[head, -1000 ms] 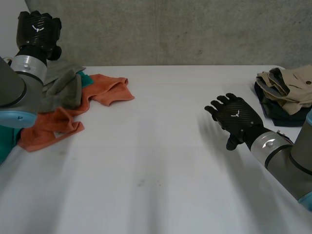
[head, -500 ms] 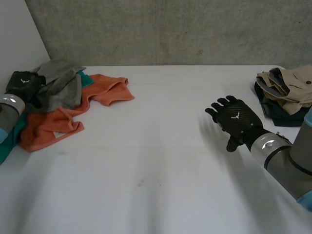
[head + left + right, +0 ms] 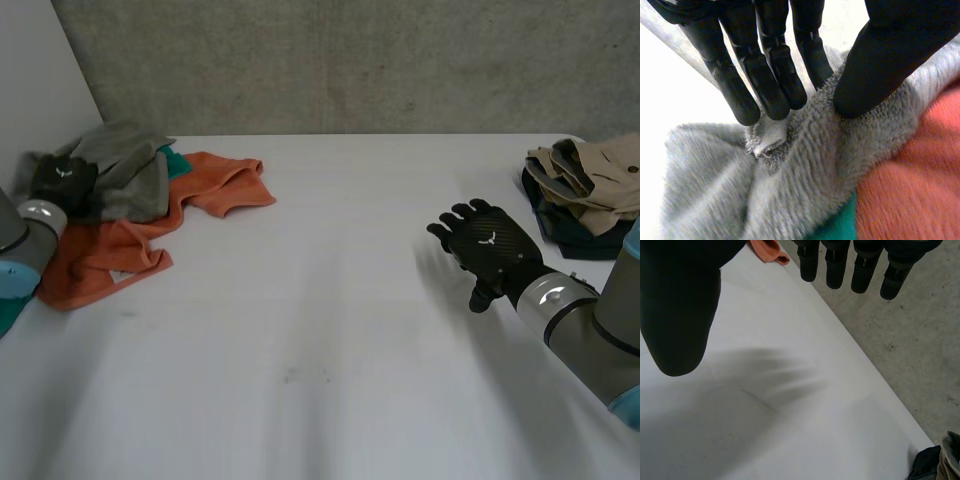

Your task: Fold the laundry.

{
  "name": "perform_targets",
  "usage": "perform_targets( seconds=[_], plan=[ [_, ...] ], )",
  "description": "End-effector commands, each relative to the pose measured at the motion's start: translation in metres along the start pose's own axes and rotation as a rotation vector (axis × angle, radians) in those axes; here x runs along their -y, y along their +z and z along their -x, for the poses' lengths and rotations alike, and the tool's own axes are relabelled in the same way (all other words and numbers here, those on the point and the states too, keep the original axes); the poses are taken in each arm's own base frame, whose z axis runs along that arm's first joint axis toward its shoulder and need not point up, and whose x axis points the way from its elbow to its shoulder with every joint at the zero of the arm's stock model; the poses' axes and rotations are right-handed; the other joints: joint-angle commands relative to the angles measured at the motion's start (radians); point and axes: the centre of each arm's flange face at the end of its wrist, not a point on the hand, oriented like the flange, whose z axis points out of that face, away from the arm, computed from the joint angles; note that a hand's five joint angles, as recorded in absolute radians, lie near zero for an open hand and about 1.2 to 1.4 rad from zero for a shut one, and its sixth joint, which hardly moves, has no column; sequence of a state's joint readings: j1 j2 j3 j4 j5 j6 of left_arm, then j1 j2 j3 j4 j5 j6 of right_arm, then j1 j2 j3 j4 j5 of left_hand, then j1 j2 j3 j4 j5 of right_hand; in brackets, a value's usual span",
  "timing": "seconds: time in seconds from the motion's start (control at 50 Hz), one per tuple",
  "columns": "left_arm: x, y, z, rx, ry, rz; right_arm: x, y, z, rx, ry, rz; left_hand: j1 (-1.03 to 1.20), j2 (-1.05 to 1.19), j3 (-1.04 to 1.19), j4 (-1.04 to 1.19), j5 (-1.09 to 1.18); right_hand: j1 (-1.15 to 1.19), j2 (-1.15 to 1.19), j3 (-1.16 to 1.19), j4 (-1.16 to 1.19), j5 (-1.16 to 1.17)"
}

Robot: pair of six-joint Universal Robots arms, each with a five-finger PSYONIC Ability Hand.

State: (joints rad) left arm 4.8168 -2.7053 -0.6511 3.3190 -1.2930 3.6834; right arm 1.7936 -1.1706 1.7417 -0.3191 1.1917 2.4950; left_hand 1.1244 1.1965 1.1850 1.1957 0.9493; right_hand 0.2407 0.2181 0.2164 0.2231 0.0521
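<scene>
Bright, even light falls from above on the white surface (image 3: 330, 300), and the grey wall (image 3: 350, 60) behind it is lit flatly. The orange cloth (image 3: 215, 185) throws only a thin, soft shadow along its edge. In the left wrist view the surface behind the left robot hand (image 3: 765, 60) is almost washed out. The hand's black fingers (image 3: 742, 100) carry a dull sheen, and the folds of the grey cloth (image 3: 805, 165) shade darker.

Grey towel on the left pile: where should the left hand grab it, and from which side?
Pinch the raised ridge of the grey towel from above. It stands up between the fingers and thumb of the open left hand, clear of the orange cloth beside it.
</scene>
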Motion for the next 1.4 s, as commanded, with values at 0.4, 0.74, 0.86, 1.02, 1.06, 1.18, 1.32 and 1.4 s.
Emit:
perform_targets(
  seconds=[0.4, 0.74, 0.86, 1.02, 1.06, 1.18, 1.32, 1.4],
  plan=[
    [0.267, -0.256, -0.203, -0.654, -0.417, -0.299, 0.027, 0.003, -0.057, -0.259, 0.081, -0.034, 0.272, 0.2, 0.211, 0.201, 0.272, -0.066, -0.044, -0.042, -0.049, -0.052],
    [0.249, -0.303, -0.243, -0.794, -0.374, -0.174, 0.03, 0.0, -0.054, -0.188, 0.094, 0.019, -0.95, -1.022, -1.011, -1.021, -0.949, -0.066, -0.044, -0.042, -0.049, -0.052],
    [0.25, -0.272, -0.186, -0.582, -0.375, -0.166, 0.044, -0.022, -0.049, -0.074, 0.148, 0.145, -0.934, -1.007, -0.995, -1.006, -0.934, -0.066, -0.044, -0.042, -0.049, -0.052],
    [0.19, -0.242, -0.162, -0.48, -0.081, 0.001, 0.042, -0.054, -0.023, 0.08, 0.223, 0.306, -0.902, -0.974, -0.963, -0.973, -0.902, -0.066, -0.044, -0.042, -0.049, -0.052],
    [0.173, -0.243, -0.171, -0.501, -0.013, 0.048, 0.031, -0.055, -0.011, 0.089, 0.219, 0.31, -0.902, -0.974, -0.963, -0.973, -0.901, -0.066, -0.044, -0.042, -0.049, -0.052],
    [0.141, -0.237, -0.19, -0.51, 0.02, 0.136, 0.007, -0.05, 0.003, 0.078, 0.211, 0.314, -0.885, -0.957, -0.945, -0.956, -0.884, -0.066, -0.044, -0.042, -0.049, -0.052],
    [0.12, -0.218, -0.2, -0.42, 0.055, 0.168, -0.022, -0.031, 0.017, 0.039, 0.187, 0.347, -0.665, -0.737, -0.725, -0.736, -0.664, 0.04, 0.063, 0.065, 0.058, 0.055],
    [0.117, -0.21, -0.203, -0.402, 0.093, 0.16, -0.026, -0.024, 0.013, 0.002, 0.167, 0.339, -0.055, -0.128, -0.116, -0.127, -0.055, 0.693, 0.716, 0.718, 0.711, 0.708]
  ],
)
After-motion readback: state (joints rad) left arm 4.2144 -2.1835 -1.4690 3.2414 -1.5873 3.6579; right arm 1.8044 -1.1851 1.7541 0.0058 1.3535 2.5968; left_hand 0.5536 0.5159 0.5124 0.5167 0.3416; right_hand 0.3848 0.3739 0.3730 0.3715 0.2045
